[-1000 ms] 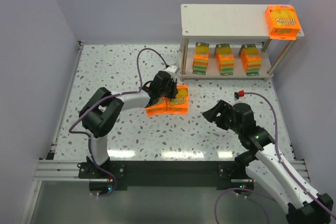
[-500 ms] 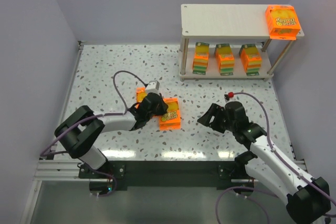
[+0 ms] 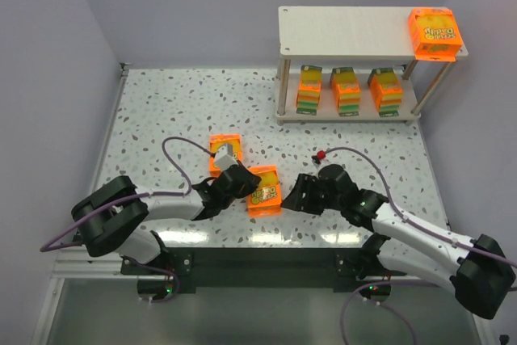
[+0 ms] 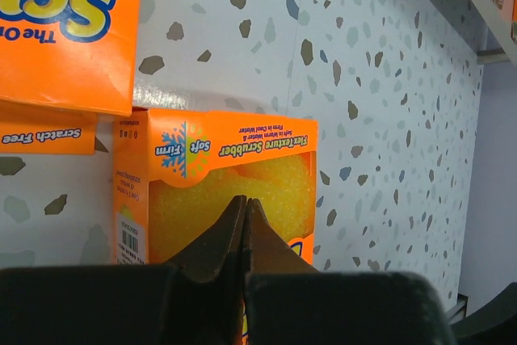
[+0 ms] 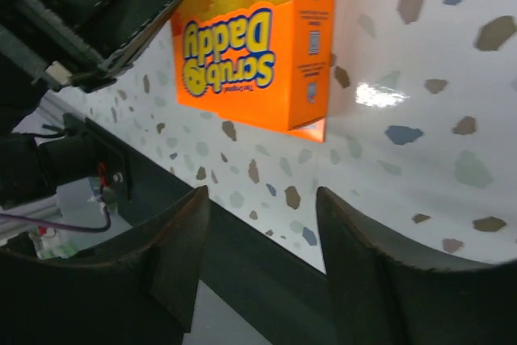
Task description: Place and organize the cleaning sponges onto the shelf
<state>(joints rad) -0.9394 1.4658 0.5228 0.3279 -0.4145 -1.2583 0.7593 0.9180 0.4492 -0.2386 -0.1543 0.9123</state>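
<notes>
Now: left jaws clenched empty over sponge pack (image 3: 266, 195); right jaws released beside it.

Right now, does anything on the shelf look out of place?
Yes: the sponge pack on the shelf's top board sits at the right end and seems to hang over its edge; it could tip off.
</notes>
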